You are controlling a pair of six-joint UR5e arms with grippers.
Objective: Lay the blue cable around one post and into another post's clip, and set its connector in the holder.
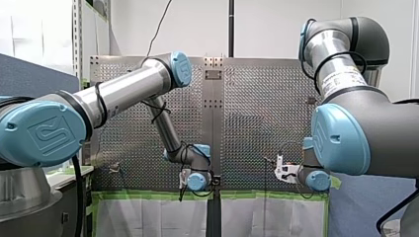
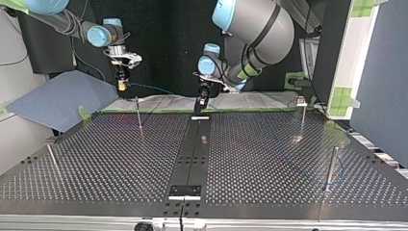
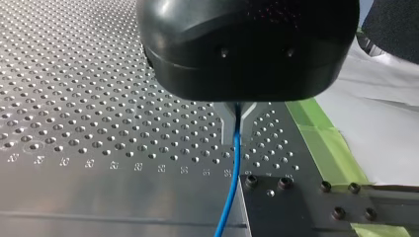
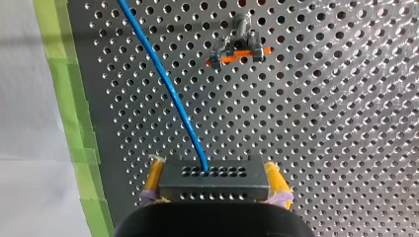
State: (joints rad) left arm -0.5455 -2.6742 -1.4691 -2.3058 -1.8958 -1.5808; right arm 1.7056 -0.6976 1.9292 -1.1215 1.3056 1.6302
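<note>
I get bright, even room light on the white wall (image 1: pixel 276 24) in the front view, a dim black backdrop (image 2: pixel 163 43) in the top view with a pale sheen across the table (image 2: pixel 269 159), and soft glints off its holes in both wrist views.

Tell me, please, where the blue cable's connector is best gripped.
Grip the connector by its two short ends, coming from the side opposite the blue cable: it is a flat block, and the cable leaves one long face. My right pincer holds it so.

connector (image 4: pixel 212 180) between right fingers (image 4: pixel 275 180) | cable (image 4: pixel 163 84) beside clip post (image 4: pixel 240 47) on table (image 4: pixel 321 123)
</note>
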